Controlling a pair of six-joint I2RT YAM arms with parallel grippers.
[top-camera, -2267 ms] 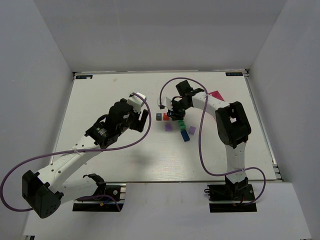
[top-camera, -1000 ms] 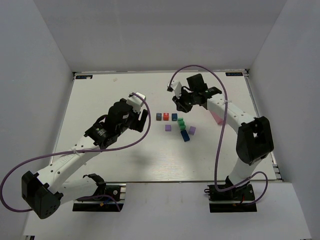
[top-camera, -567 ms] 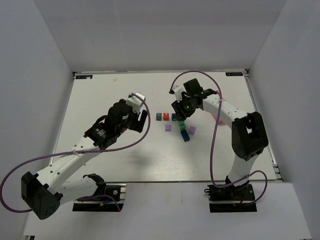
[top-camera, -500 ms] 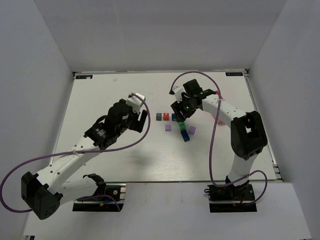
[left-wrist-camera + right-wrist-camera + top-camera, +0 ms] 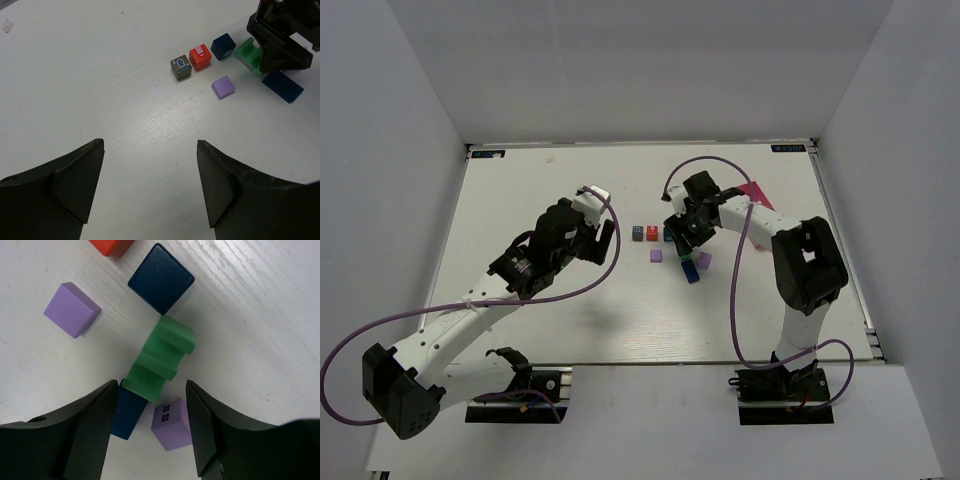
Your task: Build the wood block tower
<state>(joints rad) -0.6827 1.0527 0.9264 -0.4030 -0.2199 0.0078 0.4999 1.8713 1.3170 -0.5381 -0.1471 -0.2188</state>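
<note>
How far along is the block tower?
Done: no clear stack; olive wooden cube, red cube and dark-blue cube sit in a row. In hand: right gripper, jaws open, straddles the green stepped wooden block. Left gripper holds nothing. Left: all stacking.

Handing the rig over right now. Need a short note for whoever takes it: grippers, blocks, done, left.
Left gripper: open, holding nothing, hovering left of the blocks.
Right gripper: open, fingers either side of the green block, not gripping it.
Blocks: grey cube, red cube and dark blue cube in a row, purple cube near them. The green block overlaps the blue block in the wrist view; cannot tell if it rests on it. Second purple cube alongside.
Done: no clear stack.
Left: the whole tower.
</note>
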